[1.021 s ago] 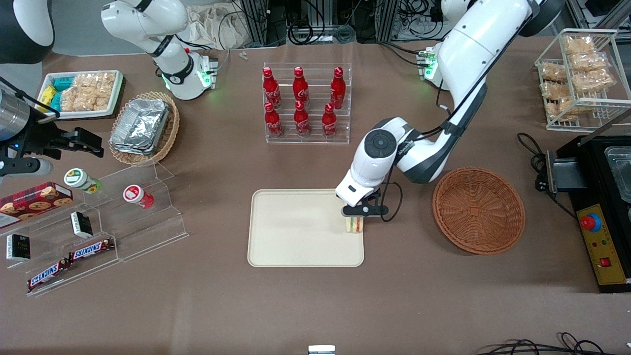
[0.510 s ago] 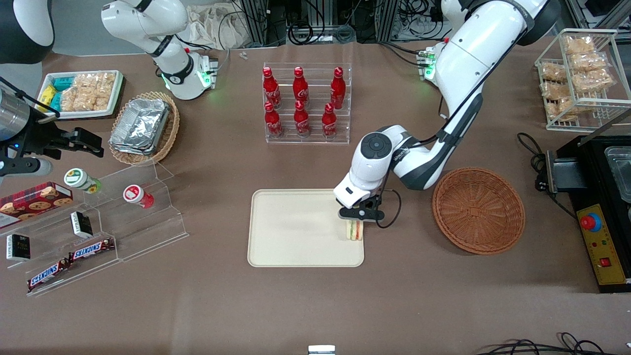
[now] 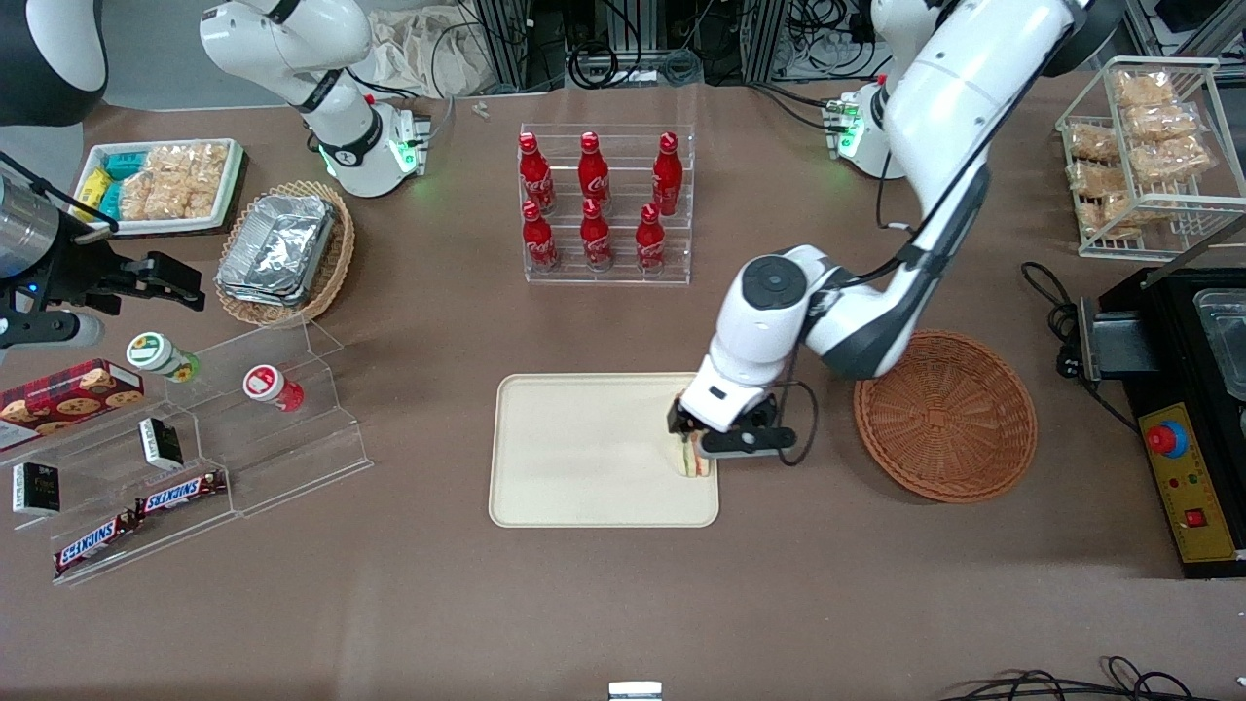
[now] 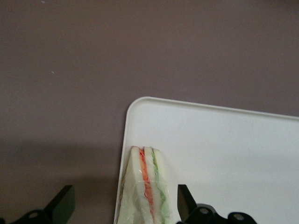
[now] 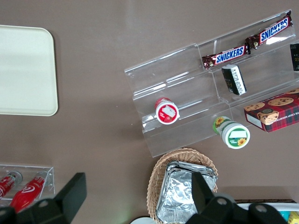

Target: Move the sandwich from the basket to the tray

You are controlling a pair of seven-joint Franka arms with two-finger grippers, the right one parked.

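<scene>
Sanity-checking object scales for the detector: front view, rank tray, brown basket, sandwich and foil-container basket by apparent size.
1. tray
2. basket
3. foil-container basket, clearly smaller than the brown one
4. sandwich, smallest, standing on the tray at its edge nearest the basket

The pincer sits open above the sandwich.

A robotics lab: aluminium framing (image 3: 506, 39), loose cables (image 3: 604, 63), staged snacks.

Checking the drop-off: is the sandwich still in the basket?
No: the sandwich stands on the tray edge below the open gripper fingers; the basket holds nothing.

left arm: reaching low | pincer (image 3: 703, 450): fingers spread wide
</scene>
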